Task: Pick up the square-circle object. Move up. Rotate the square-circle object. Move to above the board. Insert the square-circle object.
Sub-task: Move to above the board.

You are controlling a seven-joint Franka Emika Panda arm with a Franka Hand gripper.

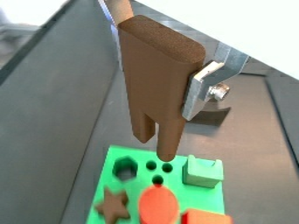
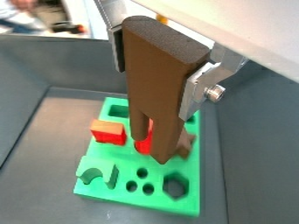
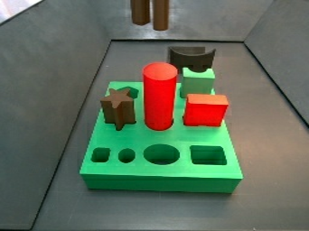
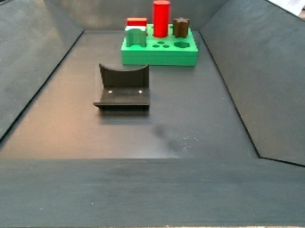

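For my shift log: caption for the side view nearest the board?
Gripper out of frame; square-circle object hangs prongs-down above the board.

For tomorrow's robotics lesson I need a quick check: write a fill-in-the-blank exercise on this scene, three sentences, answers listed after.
1. The hand holds the square-circle object with its two prongs pointing ____.
2. The tall cylinder standing on the board is ____ in colour.
3. The fixture on the floor holds ____ piece.

Missing words: down; red; no
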